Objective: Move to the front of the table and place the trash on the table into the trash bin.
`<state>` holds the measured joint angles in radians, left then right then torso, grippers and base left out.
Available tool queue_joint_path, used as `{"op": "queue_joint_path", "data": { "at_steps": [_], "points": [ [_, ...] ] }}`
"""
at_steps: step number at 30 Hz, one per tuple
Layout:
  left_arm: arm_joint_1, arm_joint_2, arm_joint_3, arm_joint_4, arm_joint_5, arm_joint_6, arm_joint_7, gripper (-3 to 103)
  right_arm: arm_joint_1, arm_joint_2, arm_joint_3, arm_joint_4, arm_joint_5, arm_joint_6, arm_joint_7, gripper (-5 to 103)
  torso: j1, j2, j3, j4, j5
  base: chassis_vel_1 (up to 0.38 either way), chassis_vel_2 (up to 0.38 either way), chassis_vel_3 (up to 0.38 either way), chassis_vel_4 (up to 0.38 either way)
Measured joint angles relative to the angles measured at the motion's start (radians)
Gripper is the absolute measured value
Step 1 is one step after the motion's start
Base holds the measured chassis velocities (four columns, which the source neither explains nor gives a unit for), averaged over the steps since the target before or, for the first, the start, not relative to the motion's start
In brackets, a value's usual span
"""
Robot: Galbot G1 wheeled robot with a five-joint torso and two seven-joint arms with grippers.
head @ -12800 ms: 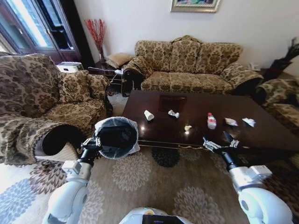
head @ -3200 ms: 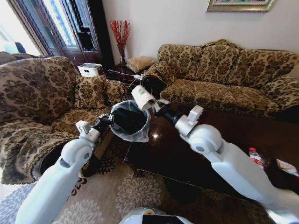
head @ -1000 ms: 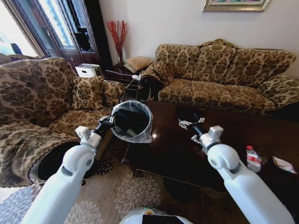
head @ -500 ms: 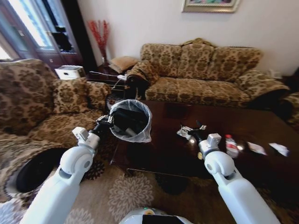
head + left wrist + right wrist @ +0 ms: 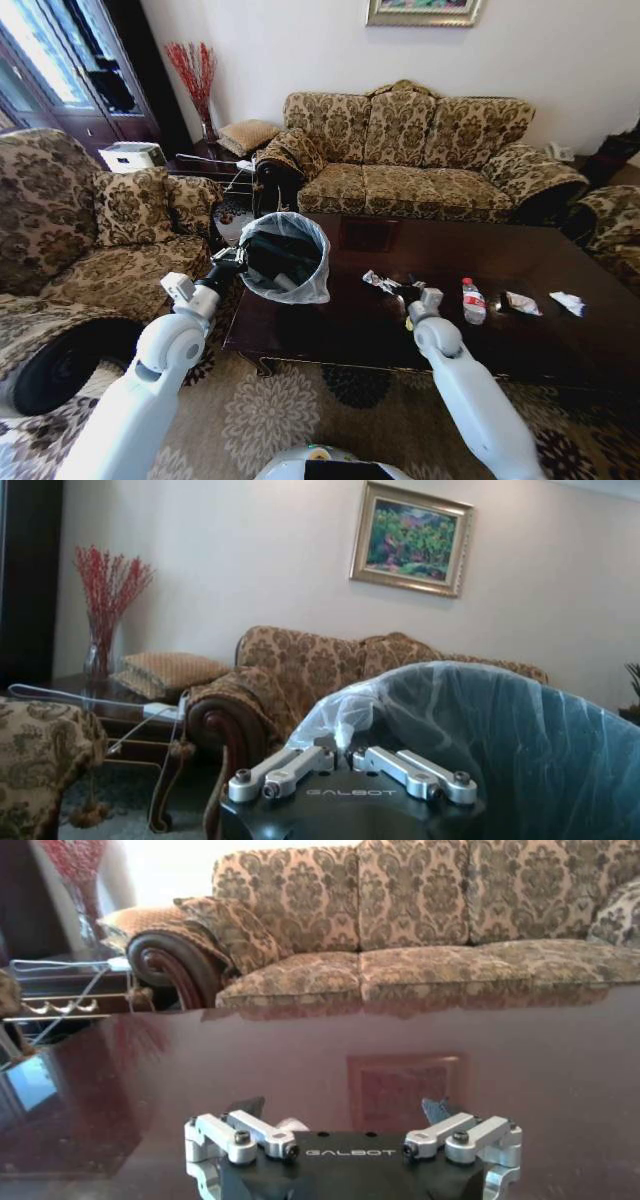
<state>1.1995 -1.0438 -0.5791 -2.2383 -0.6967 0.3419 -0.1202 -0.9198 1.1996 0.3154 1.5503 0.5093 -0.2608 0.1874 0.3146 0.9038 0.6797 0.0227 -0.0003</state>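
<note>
My left gripper is shut on the rim of the trash bin, holding it tilted in the air at the table's left end. In the left wrist view the gripper pinches the pale bag folded over the rim. My right gripper is low over the dark table, open, right beside a crumpled shiny wrapper. In the right wrist view its fingers stand wide apart above the glossy table. Further right lie a small bottle, another wrapper and a white tissue.
A patterned sofa stands behind the table and an armchair to the left. A side table with cables sits in the back corner. Flowered carpet covers the floor in front.
The camera has swung right, so more of the table shows. My right gripper has moved down close to the shiny wrapper. The left gripper still holds the bin.
</note>
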Motion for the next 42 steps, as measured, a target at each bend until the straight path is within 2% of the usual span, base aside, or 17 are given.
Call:
{"op": "queue_joint_path", "data": {
  "at_steps": [3, 7, 9, 12, 15, 17, 18, 22, 25, 26, 29, 30, 32, 34, 35, 41, 42],
  "points": [
    [-0.001, 0.003, -0.005, 0.009, -0.001, 0.000, 0.009, 3, -0.001, 0.001, 0.005, -0.028, -0.003, 0.003, -0.006, 100, 0.000, 0.000, 0.000, -0.0011, 0.0001, 0.000, 0.000, 0.000, 0.000],
    [-0.002, -0.007, -0.009, 0.014, 0.000, 0.001, 0.010, 3, 0.000, -0.006, 0.003, -0.070, 0.005, 0.009, -0.020, 102, 0.000, 0.000, 0.000, -0.0009, 0.0002, 0.000, 0.000, 0.000, 0.000],
    [-0.004, -0.011, -0.008, 0.015, 0.000, 0.001, 0.010, 3, 0.002, -0.008, 0.000, -0.085, 0.006, 0.015, -0.029, 99, 0.000, 0.000, 0.000, -0.0008, 0.0001, 0.000, 0.000, 0.000, 0.000],
    [-0.006, -0.025, 0.000, 0.018, 0.008, 0.001, 0.017, 3, 0.020, -0.010, -0.006, -0.130, 0.004, 0.032, -0.056, 88, 0.000, 0.000, 0.000, -0.0007, 0.0002, 0.000, 0.000, 0.000, 0.000],
    [-0.005, -0.030, 0.003, 0.020, 0.017, 0.001, 0.027, 3, 0.025, -0.012, -0.009, -0.147, 0.000, 0.038, -0.068, 79, 0.000, 0.000, 0.000, -0.0008, 0.0002, 0.000, 0.000, 0.000, 0.000],
    [-0.004, -0.031, 0.004, 0.020, 0.019, 0.001, 0.029, 3, 0.027, -0.013, -0.009, -0.154, -0.002, 0.039, -0.075, 79, 0.000, 0.000, 0.000, -0.0009, 0.0002, 0.000, 0.000, 0.000, 0.000],
    [-0.002, -0.032, 0.004, 0.021, 0.021, 0.001, 0.031, 3, 0.031, -0.013, -0.009, -0.162, -0.004, 0.041, -0.083, 71, 0.000, 0.000, 0.000, -0.0009, 0.0002, 0.000, 0.000, 0.000, 0.000],
    [-0.002, -0.032, 0.004, 0.023, 0.023, 0.001, 0.033, 3, 0.045, -0.012, -0.011, -0.185, -0.012, 0.054, -0.115, 63, 0.000, 0.000, 0.000, -0.0008, 0.0002, 0.000, 0.000, 0.000, 0.000],
    [-0.004, -0.036, 0.004, 0.025, 0.023, 0.001, 0.035, 3, 0.064, 0.000, -0.014, -0.205, -0.011, 0.056, -0.129, 50, 0.000, 0.000, 0.000, -0.0007, 0.0002, 0.000, 0.000, 0.000, 0.000],
    [-0.004, -0.036, 0.004, 0.025, 0.023, 0.001, 0.035, 3, 0.064, 0.000, -0.014, -0.205, -0.011, 0.056, -0.129, 50, 0.000, 0.000, 0.000, -0.0007, 0.0002, 0.000, 0.000, 0.000, 0.000],
    [-0.001, -0.040, 0.003, 0.024, 0.025, 0.001, 0.037, 3, 0.082, 0.016, -0.017, -0.227, -0.005, 0.055, -0.139, 34, 0.000, 0.000, 0.000, -0.0008, 0.0002, 0.000, 0.000, 0.000, 0.000],
    [-0.001, -0.040, 0.003, 0.024, 0.025, 0.001, 0.037, 3, 0.082, 0.016, -0.017, -0.227, -0.005, 0.055, -0.139, 34, 0.000, 0.000, 0.000, -0.0008, 0.0002, 0.000, 0.000, 0.000, 0.000],
    [0.000, -0.040, 0.002, 0.023, 0.025, 0.001, 0.038, 3, 0.089, 0.023, -0.019, -0.237, -0.002, 0.054, -0.141, 23, 0.000, 0.000, 0.000, -0.0006, 0.0002, 0.000, 0.000, 0.000, 0.000],
    [0.000, -0.040, 0.002, 0.023, 0.025, 0.001, 0.038, 3, 0.091, 0.025, -0.020, -0.239, 0.000, 0.053, -0.141, 23, 0.000, 0.000, 0.000, -0.0007, 0.0003, 0.000, 0.000, 0.000, 0.000],
    [-0.001, -0.040, 0.002, 0.023, 0.026, 0.001, 0.038, 3, 0.091, 0.026, -0.020, -0.241, 0.001, 0.052, -0.142, 15, 0.000, 0.000, 0.000, -0.0008, 0.0001, 0.000, 0.000, 0.000, 0.000],
    [-0.001, -0.046, 0.012, 0.019, 0.032, 0.001, 0.038, 3, 0.088, 0.027, -0.018, -0.246, 0.001, 0.057, -0.148, 13, 0.000, 0.000, 0.000, -0.0008, 0.0001, 0.000, 0.000, 0.000, 0.000],
    [0.000, -0.047, 0.015, 0.018, 0.034, 0.001, 0.038, 3, 0.084, 0.025, -0.017, -0.244, 0.001, 0.058, -0.148, 8, 0.000, 0.000, 0.000, -0.0008, 0.0001, 0.000, 0.000, 0.000, 0.000]
  ]
}}
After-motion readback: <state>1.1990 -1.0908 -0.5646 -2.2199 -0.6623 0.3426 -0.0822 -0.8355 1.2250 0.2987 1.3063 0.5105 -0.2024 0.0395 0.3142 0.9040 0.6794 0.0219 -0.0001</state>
